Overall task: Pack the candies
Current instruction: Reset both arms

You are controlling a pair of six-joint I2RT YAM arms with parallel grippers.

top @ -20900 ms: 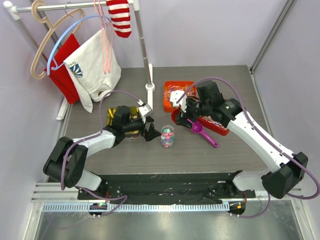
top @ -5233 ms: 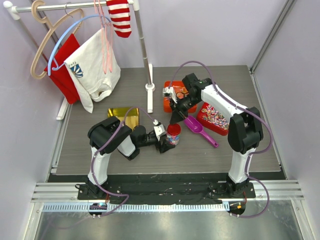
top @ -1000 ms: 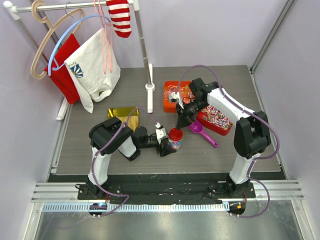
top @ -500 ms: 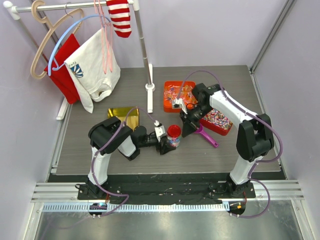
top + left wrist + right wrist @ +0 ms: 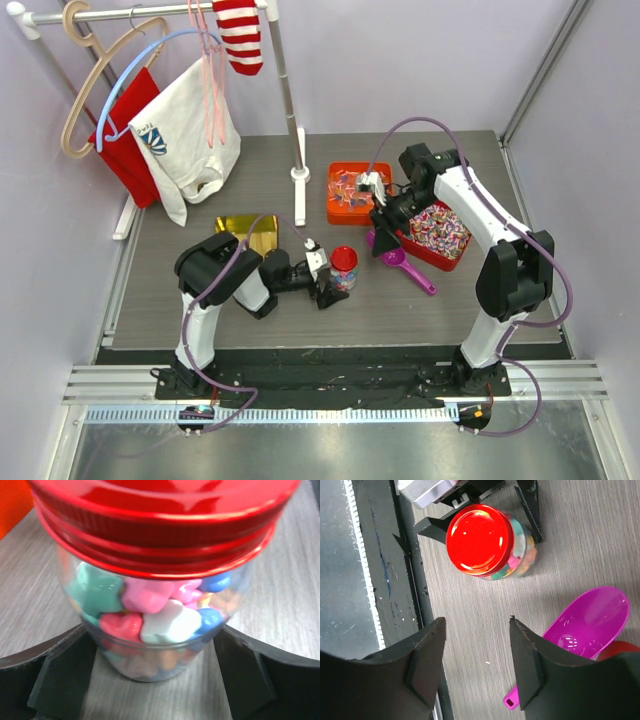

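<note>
The candies (image 5: 150, 605), small pastel sweets, fill a clear jar (image 5: 344, 270) with a red screw lid (image 5: 477, 539) that stands upright on the table. My left gripper (image 5: 326, 282) lies low on the table. Its fingers (image 5: 65, 675) stand open on both sides of the jar's base. My right gripper (image 5: 384, 226) is open and empty. It hangs above the table to the right of the jar, over a purple scoop (image 5: 590, 617). Bare table shows between its fingers (image 5: 427, 662).
An orange tin (image 5: 336, 200) of wrapped sweets and a red tin (image 5: 440, 258) of sweets sit behind and right of the jar. A gold tin (image 5: 245, 230) lies at the left. The clothes rack post (image 5: 299, 172) stands behind, with garments hanging at the back left.
My right gripper has let go of the red lid and drawn back up and to the right. The lid stays on the jar. The left gripper has come down around the jar.
</note>
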